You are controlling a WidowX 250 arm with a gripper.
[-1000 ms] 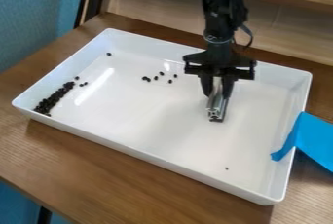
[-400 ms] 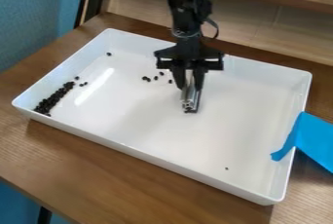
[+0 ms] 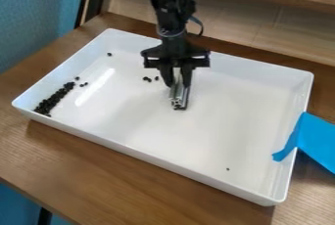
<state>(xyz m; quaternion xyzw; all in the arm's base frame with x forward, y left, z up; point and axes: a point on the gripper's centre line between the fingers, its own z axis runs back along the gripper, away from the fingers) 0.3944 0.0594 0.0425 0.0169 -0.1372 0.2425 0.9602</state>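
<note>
Camera view: one blue strip [image 3: 317, 140] overlapped the tray [image 3: 216, 136]'s right rim; inside, one tool [image 3: 179, 85] pinched one metal bar [image 3: 177, 99] near three black beads [image 3: 156, 78].

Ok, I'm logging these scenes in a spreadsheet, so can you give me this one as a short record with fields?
claw: over the white tray, fingers on either side of a silver metal bar
bar contact with tray floor: cannot tell
main pile: small dark pieces in a band at the tray's left end
loose pieces: a few left of the claw, others near the pile, one by the far left corner, a speck near the front right
tray's right edge: blue sheet lapping over it
support: brown wooden table
</note>
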